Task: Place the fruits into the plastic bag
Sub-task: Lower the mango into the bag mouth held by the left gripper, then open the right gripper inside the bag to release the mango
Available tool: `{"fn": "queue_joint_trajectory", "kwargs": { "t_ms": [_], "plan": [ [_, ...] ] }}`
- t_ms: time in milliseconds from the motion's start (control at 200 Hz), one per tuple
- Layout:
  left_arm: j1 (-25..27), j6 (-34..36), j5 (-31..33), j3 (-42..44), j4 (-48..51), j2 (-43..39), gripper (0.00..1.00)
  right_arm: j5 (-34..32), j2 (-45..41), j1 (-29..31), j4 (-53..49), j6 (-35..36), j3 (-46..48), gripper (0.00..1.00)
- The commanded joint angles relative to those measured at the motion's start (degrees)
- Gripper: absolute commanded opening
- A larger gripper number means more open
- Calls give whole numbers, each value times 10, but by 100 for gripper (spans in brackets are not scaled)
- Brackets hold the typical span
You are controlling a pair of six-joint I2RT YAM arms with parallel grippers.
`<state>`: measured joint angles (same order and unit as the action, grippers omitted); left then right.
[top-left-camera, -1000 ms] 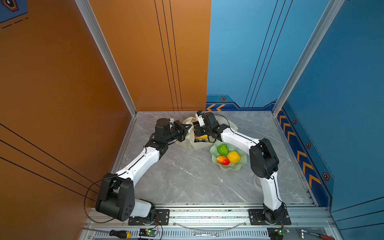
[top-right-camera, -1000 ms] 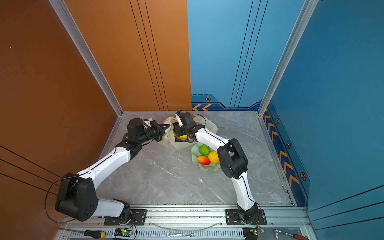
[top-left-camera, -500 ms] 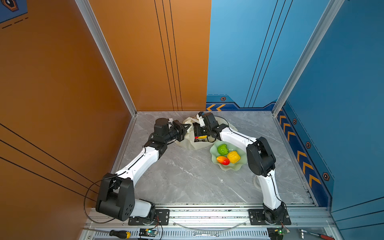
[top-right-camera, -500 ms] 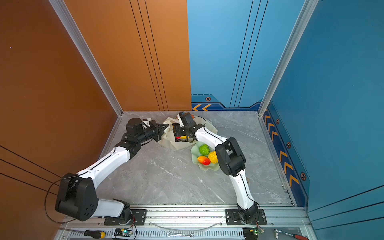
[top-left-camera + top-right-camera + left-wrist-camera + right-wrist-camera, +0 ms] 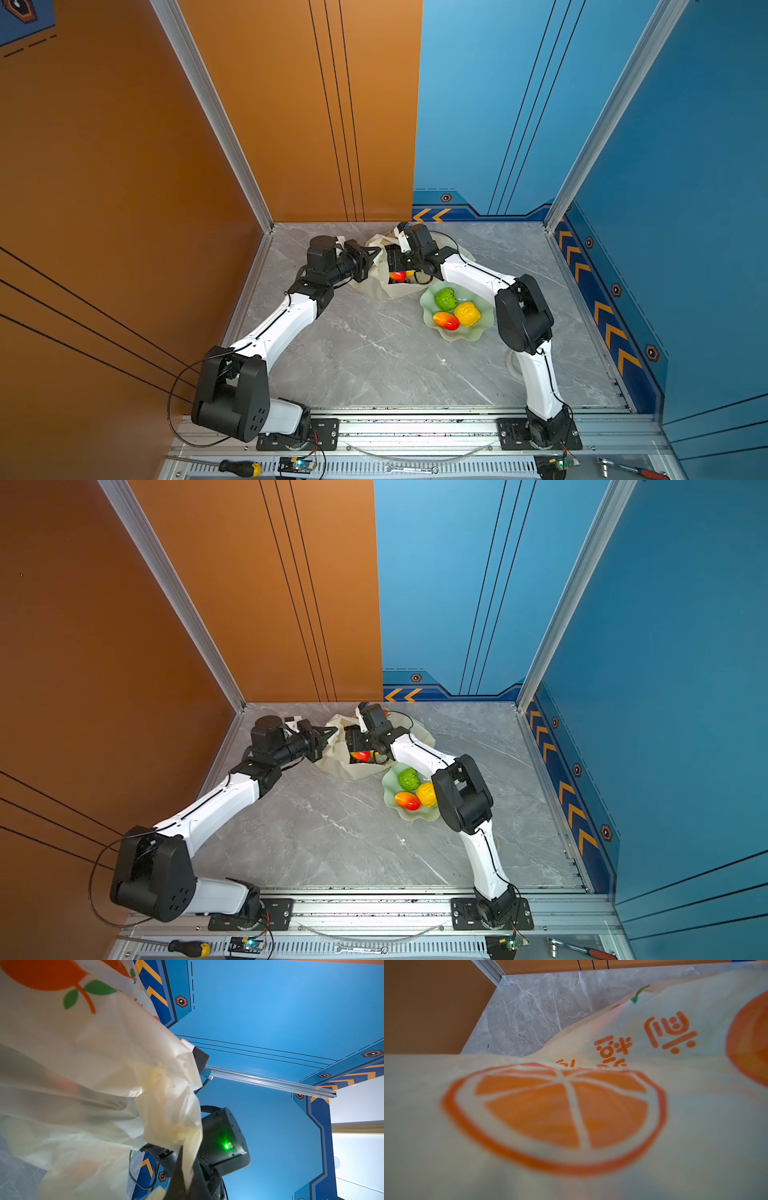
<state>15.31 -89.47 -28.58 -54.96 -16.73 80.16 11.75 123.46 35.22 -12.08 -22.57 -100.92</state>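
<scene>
In both top views the plastic bag (image 5: 384, 286) (image 5: 357, 771) lies crumpled at the back of the table. My left gripper (image 5: 372, 257) (image 5: 328, 734) is shut on the bag's rim and holds the mouth up; the left wrist view shows film (image 5: 104, 1059) pinched in that gripper (image 5: 186, 1169). My right gripper (image 5: 394, 262) (image 5: 354, 742) reaches into the bag mouth, its jaws hidden. A red-yellow mango (image 5: 397, 276) (image 5: 360, 755) sits in the bag just under it. The bag's printed orange slice (image 5: 556, 1113) fills the right wrist view.
A pale green wavy dish (image 5: 457, 336) (image 5: 415, 817) beside the bag holds a bumpy green fruit (image 5: 446, 299), a yellow lumpy fruit (image 5: 467, 313) and a mango (image 5: 446, 321). Orange and blue walls close in the back and sides. A screwdriver (image 5: 239, 467) lies on the front rail.
The right gripper has shifted slightly inside the bag mouth, and the red-yellow mango now shows lower beneath it. The left gripper keeps its hold on the bag rim.
</scene>
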Motion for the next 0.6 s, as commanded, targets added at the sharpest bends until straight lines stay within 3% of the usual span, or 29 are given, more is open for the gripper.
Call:
{"fn": "queue_joint_trajectory", "kwargs": {
  "t_ms": [0, 596],
  "plan": [
    [-5, 0, -11, 11, -15, -11, 0, -18, -61, -2, -28, 0, -11, 74],
    [-4, 3, -12, 26, -20, -26, 0, -39, -235, -6, -171, 21, 18, 75]
  ]
}}
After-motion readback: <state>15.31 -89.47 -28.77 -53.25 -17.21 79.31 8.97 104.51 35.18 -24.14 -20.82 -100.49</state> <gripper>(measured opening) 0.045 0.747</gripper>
